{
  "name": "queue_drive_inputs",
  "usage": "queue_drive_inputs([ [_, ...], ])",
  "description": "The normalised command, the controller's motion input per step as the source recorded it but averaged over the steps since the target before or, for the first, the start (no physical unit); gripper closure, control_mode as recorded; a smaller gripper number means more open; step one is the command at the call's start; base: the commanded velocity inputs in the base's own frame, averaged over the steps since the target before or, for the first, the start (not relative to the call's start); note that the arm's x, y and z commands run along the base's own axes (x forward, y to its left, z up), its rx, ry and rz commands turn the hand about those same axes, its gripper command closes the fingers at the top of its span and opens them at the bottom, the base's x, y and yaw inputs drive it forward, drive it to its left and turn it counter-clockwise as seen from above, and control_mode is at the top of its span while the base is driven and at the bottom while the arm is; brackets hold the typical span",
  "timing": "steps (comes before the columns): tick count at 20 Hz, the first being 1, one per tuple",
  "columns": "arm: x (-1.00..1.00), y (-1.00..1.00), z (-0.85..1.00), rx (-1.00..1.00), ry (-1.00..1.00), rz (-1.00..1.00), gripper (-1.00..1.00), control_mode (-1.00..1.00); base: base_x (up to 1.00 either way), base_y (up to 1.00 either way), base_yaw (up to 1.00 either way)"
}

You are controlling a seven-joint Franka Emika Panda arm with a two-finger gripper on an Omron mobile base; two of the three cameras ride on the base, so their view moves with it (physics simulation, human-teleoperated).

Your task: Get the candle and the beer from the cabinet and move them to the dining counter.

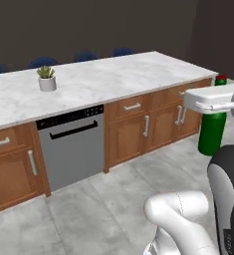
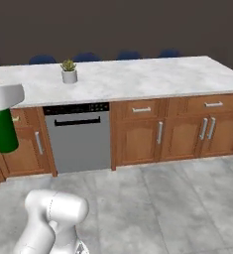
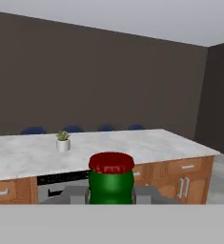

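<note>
Carry step: gripper (image 1: 211,105) clenched on the beer (image 1: 211,132), right edge of the left base view, left edge of the right one; red cap at bottom centre in hand view. Bottle upright, held off the floor, short of the dining counter (image 1: 113,79). Next: reach over the marble, lower, let go. Potted plant (image 1: 47,78) upper left, well apart.

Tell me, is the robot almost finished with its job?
About halfway, I'd guess. Done: the beer is out of the cabinet. In hand: the claw is shut on it, carried in the air facing the dining counter. Left: set the bottle on that marble top, which so far holds a small potted plant. No candle on it yet.
</note>
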Motion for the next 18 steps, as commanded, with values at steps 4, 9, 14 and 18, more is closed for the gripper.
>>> queue_drive_inputs([
  [4, 0.00, 0.00, 0.00, 0.00, 0.00, 0.00, 1.00, 1.00, 0.89, -1.00, 0.23],
  [9, 0.00, 0.00, 0.00, 0.00, 0.00, 0.00, 1.00, 1.00, 0.99, -1.00, 0.17],
  [14, 0.00, 0.00, 0.00, 0.00, 0.00, 0.00, 1.00, 1.00, 0.97, -1.00, 0.15],
  [18, 0.00, 0.00, 0.00, 0.00, 0.00, 0.00, 1.00, 1.00, 0.87, -1.00, 0.13],
])
